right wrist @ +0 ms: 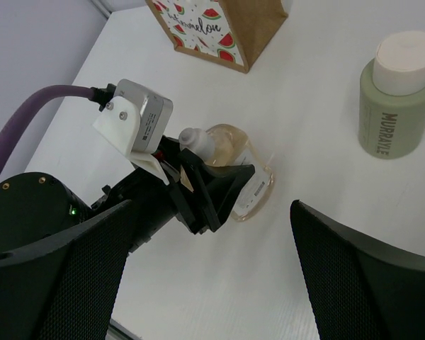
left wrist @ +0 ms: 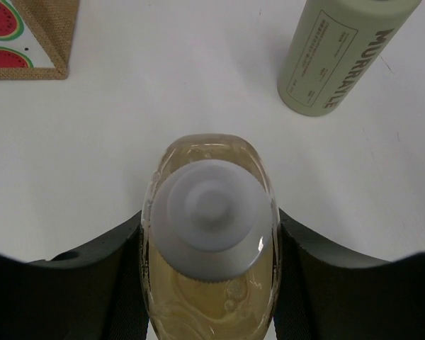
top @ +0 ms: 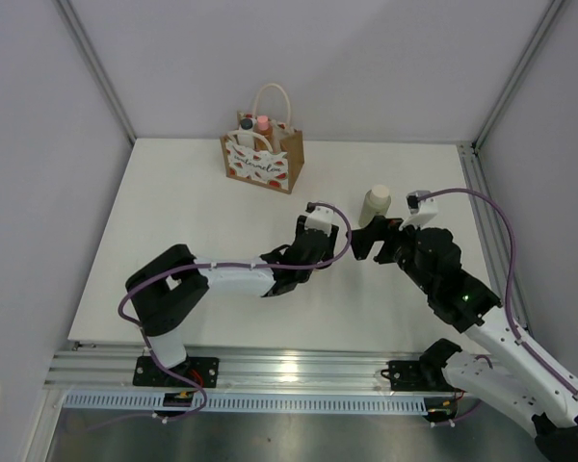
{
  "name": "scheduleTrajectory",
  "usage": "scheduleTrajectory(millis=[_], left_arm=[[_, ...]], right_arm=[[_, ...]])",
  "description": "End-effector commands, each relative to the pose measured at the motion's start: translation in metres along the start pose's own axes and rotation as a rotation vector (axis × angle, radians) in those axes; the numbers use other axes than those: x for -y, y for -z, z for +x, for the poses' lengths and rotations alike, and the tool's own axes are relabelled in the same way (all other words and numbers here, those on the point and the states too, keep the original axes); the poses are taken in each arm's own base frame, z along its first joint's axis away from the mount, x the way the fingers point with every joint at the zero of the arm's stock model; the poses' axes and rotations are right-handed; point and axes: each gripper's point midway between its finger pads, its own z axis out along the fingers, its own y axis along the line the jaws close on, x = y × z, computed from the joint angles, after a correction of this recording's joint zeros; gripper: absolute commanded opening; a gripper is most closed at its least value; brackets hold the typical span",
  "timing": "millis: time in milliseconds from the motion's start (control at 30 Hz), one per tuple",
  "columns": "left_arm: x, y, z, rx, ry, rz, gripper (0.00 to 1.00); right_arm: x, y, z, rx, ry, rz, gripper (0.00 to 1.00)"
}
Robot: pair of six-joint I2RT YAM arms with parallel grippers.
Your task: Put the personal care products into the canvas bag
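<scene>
The amber bottle [left wrist: 210,212] with a white cap stands on the table, and my left gripper [left wrist: 210,221] is shut on it, a black finger pressed to each side. The right wrist view shows the same grip on the amber bottle [right wrist: 235,150]. The pale olive-beige bottle [top: 375,204] with a cream cap stands upright just right of it. My right gripper [top: 371,241] hangs open near that bottle, holding nothing. The canvas bag [top: 263,162] stands at the back, with a pink-capped bottle [top: 263,124] and a dark-topped container [top: 246,125] sticking out of it.
Grey walls close in the table on the left, back and right. My two arms nearly meet at mid-table, the left gripper [right wrist: 212,185] just to the left of the right one. The table's near edge carries a metal rail [top: 270,371].
</scene>
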Motion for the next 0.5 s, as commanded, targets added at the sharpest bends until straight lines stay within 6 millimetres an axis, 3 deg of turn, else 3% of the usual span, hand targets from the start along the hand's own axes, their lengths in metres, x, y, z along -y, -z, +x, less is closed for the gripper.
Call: scheduleTrajectory(millis=[0, 133, 167, 233, 300, 467], left_arm=[[-0.006, 0.005, -0.053, 0.147, 0.050, -0.024, 0.01], [-0.028, 0.007, -0.099, 0.173, 0.094, -0.015, 0.00], [-0.031, 0.005, -0.122, 0.198, 0.119, -0.006, 0.00], [-0.050, -0.003, -0.126, 0.157, 0.119, -0.013, 0.00], [-0.068, -0.007, -0.155, 0.180, 0.124, -0.043, 0.00], [-0.099, -0.015, -0.198, 0.230, 0.113, -0.100, 0.00]], right_arm=[[-0.006, 0.003, -0.009, 0.041, -0.010, -0.029, 0.94], [-0.006, 0.006, -0.010, 0.048, -0.016, -0.038, 0.93], [-0.006, 0.007, -0.010, 0.051, -0.018, -0.036, 0.93], [-0.006, 0.007, -0.009, 0.048, -0.024, -0.040, 0.93], [-0.008, 0.009, -0.010, 0.051, -0.030, -0.051, 0.94], [-0.010, 0.014, -0.013, 0.064, -0.038, -0.062, 0.94]])
